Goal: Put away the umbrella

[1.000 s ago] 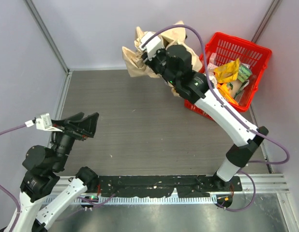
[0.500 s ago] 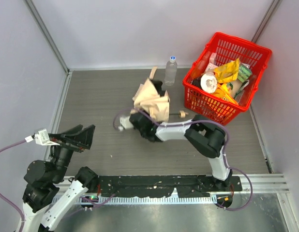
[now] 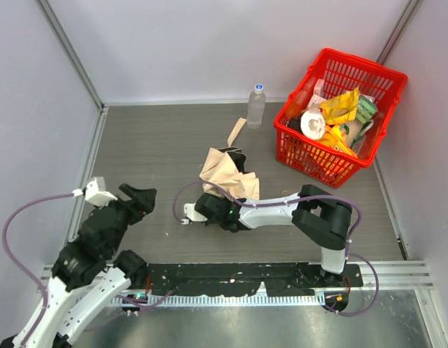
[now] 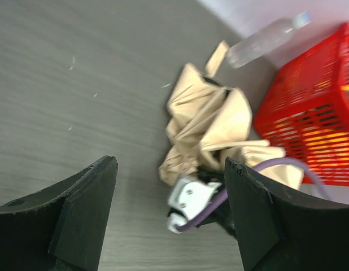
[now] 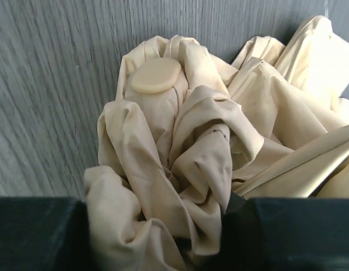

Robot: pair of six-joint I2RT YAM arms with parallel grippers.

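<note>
Your right gripper (image 5: 163,228) grasps light, limp, likely slippery folds of the umbrella (image 5: 180,141) between its fingers, so bite deep; your left gripper (image 4: 169,166) gapes empty.

Your left gripper (image 4: 169,168) faces the umbrella (image 4: 211,121)
You see the jaws apart; it lies crumpled on the table (image 4: 78,84), with a bottle (image 4: 264,39) and basket (image 4: 315,113) beyond.

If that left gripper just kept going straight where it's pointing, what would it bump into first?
Likely the crumpled umbrella, or the white camera on the right wrist beside it; the left gripper points at both, and depth is unclear.
</note>
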